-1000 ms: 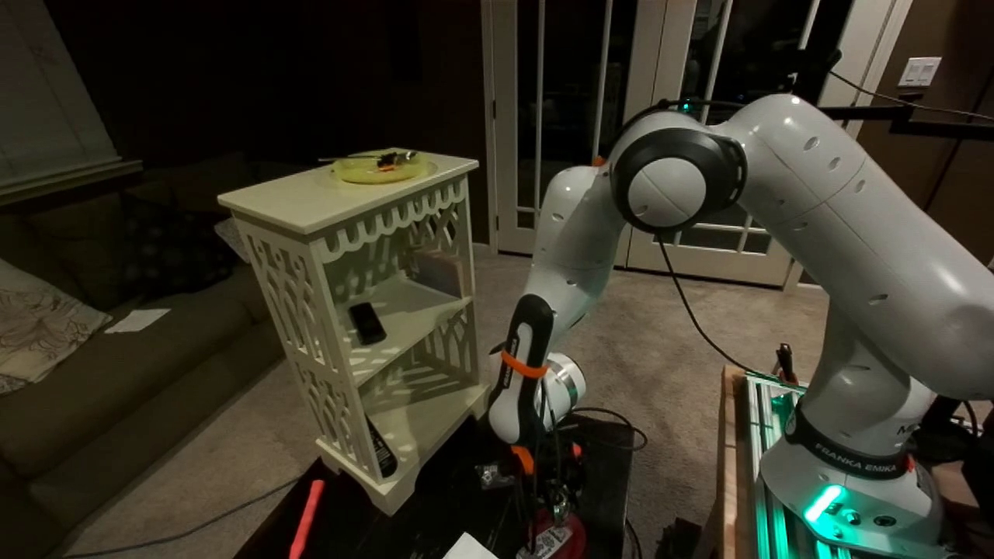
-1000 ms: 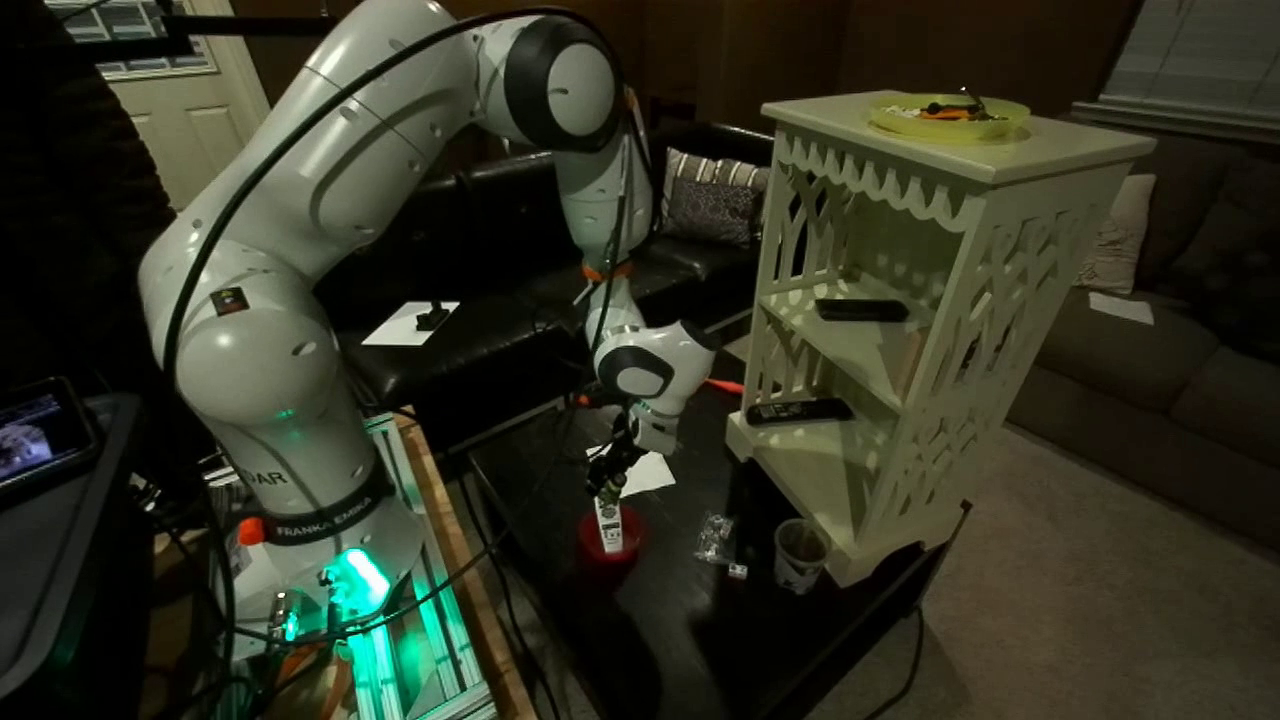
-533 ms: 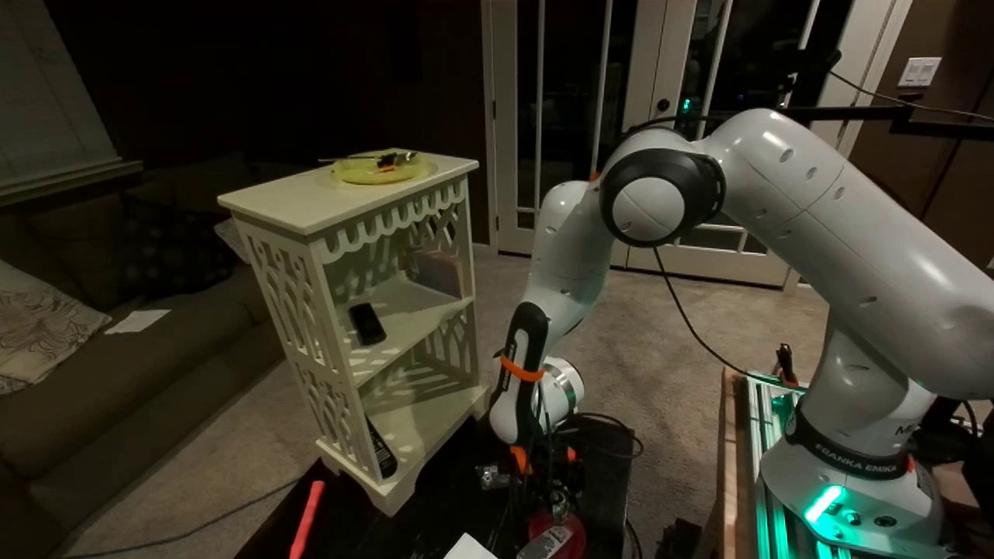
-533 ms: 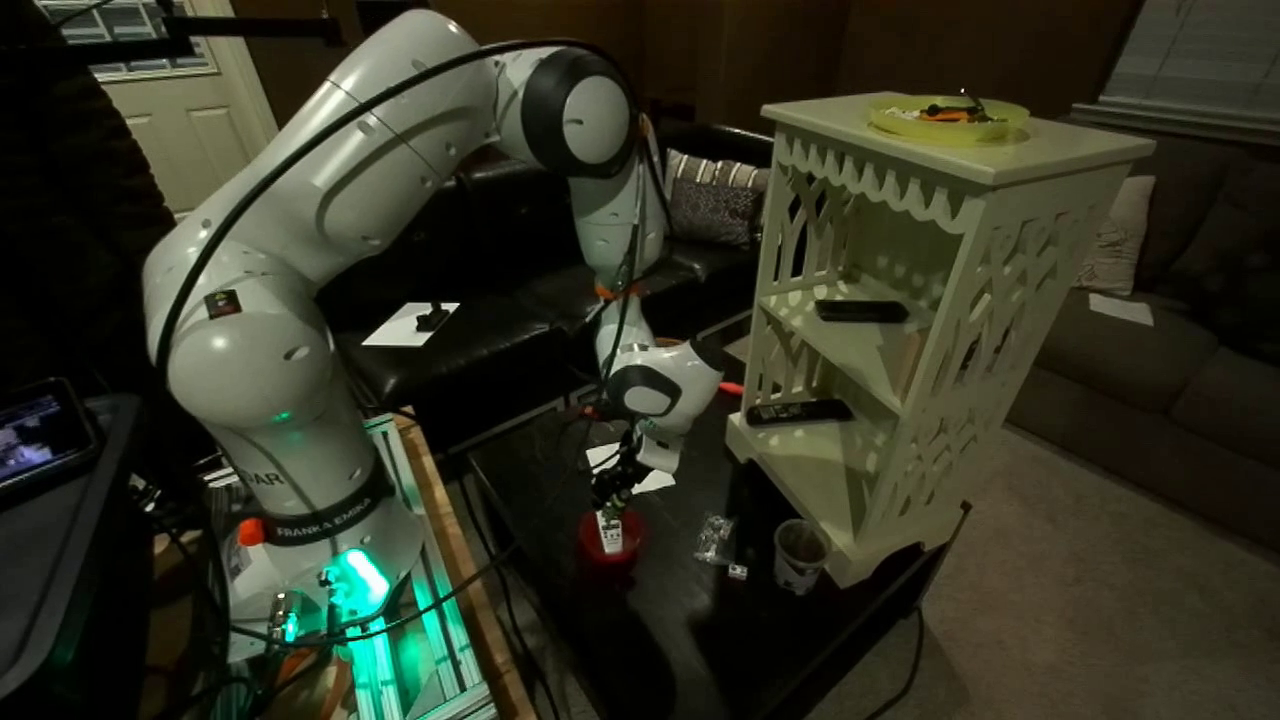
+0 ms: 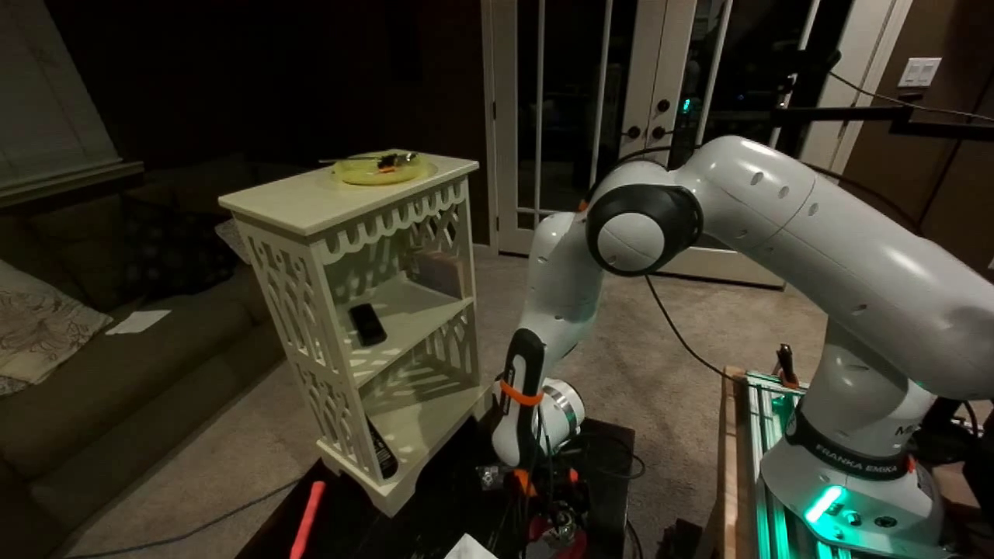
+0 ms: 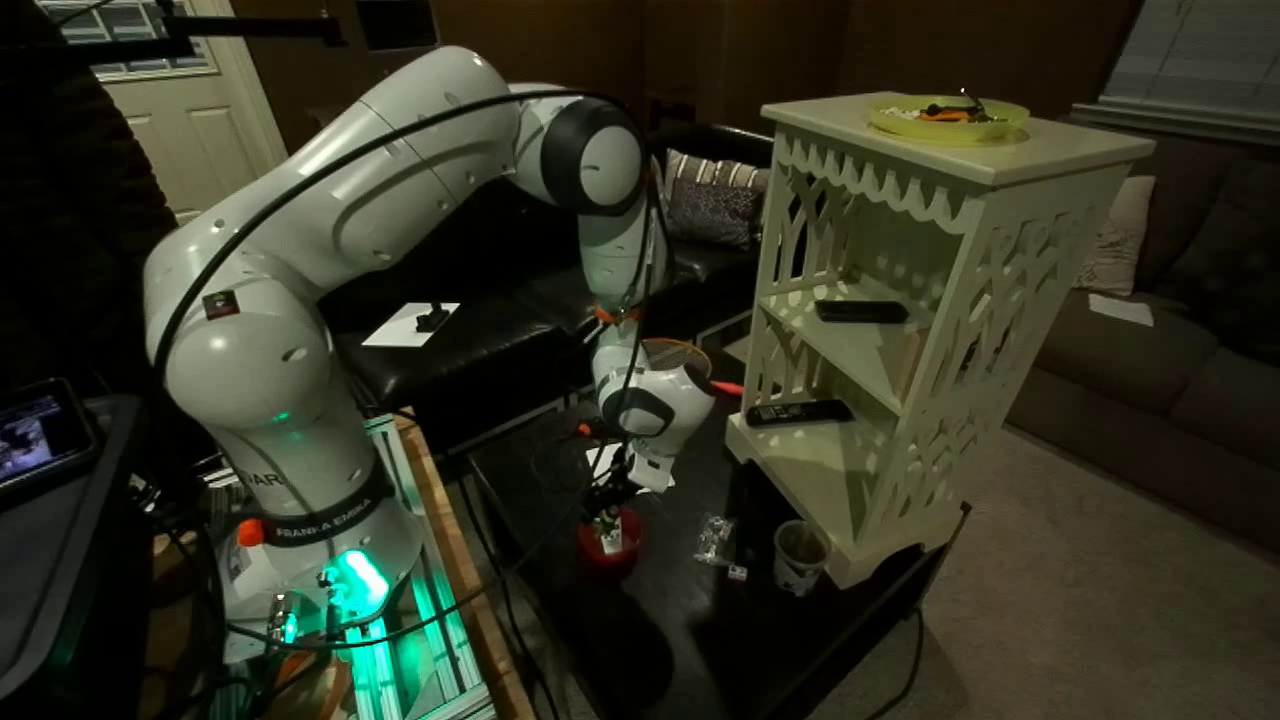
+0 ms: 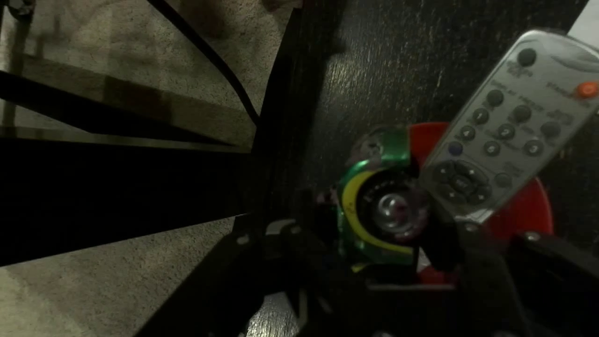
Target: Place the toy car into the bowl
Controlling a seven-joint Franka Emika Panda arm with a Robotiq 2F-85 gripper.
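Red bowl (image 7: 526,210) on a dark tabletop (image 7: 388,70), with the robot's end effector (image 7: 386,215) above it, pointing downward. Its fingers stand partly spread, bearing on opposite sides of a green-and-yellow toy car (image 7: 390,210) held between them. In the wrist view, where it is blurred, the car covers part of the bowl; whether the two touch cannot be told. A pale grey remote control (image 7: 496,135) lies aslant, one end within the bowl's outline, the other projecting past its rim. In an exterior view, white paper (image 6: 601,457), partly hidden, lies behind the bowl; a crinkled clear packet (image 6: 714,538) lies near the bowl, to its right; and a cup (image 6: 798,572) stands upright farther to the bowl's right. In both exterior views, a cream shelf unit (image 6: 1060,150) stands well apart from the bowl and bears a yellow dish (image 6: 935,132) on its top.
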